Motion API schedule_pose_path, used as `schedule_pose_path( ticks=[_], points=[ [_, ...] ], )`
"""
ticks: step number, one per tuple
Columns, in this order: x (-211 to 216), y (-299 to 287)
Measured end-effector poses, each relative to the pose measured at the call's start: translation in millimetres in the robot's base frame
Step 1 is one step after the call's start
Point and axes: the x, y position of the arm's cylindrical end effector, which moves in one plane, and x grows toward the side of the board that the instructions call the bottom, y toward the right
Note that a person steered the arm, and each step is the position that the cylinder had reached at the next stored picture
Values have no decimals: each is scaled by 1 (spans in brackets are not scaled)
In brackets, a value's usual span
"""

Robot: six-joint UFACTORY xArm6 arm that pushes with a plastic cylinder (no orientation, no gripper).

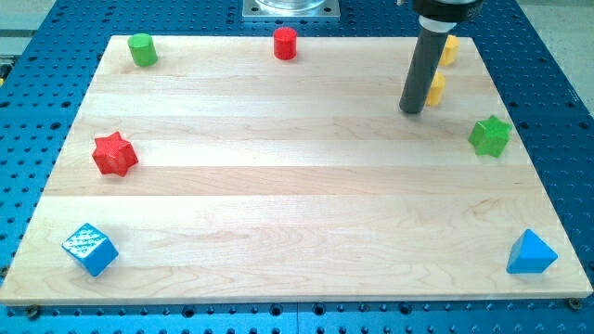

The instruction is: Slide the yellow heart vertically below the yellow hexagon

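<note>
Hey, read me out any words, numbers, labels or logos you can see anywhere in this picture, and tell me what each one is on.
No readable text anywhere.
Blue cube: a white checked pattern on its top face, no letters or digits.
Wooden board, the other blocks, and the rod ending in my tip, just left of a partly hidden yellow block: no markings.

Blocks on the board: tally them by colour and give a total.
Green: 2, cylinder and star
Red: 2, cylinder and star
Blue: 2, cube and triangle
Yellow: 2, upper and lower, both partly behind my rod
Total: 8
</note>
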Motion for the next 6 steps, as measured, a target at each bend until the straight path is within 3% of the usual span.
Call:
schedule_pose_path(
  ticks=[3, 6],
  points=[
    [-42, 36],
    [-52, 25]
  ],
)
